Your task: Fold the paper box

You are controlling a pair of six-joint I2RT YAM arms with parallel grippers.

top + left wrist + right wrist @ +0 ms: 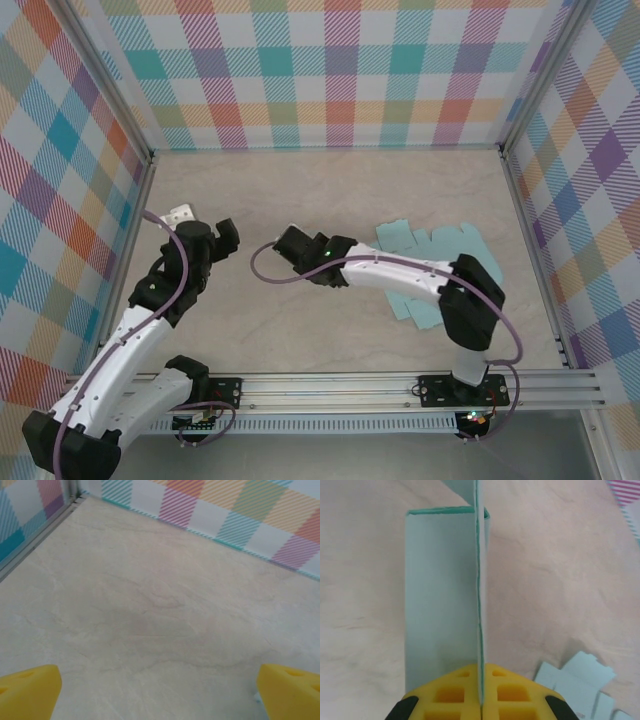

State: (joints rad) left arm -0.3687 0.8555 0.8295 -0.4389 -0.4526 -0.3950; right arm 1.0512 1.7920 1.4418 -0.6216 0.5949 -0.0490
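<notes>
Two pincers: right pincer (481,702) clenched on upright edge of paper box (440,590); left pincer (160,692) released, hovering abv table (150,580).

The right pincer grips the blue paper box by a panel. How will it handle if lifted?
Probably light and thin: the paper box shows a hairline edge in the shut right pincer. Likely fairly stiff, its panel standing straight, but hinging at folds.

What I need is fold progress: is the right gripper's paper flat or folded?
Folded: right gripper pinches the paper box by one edge-on panel, another bent aside.
</notes>
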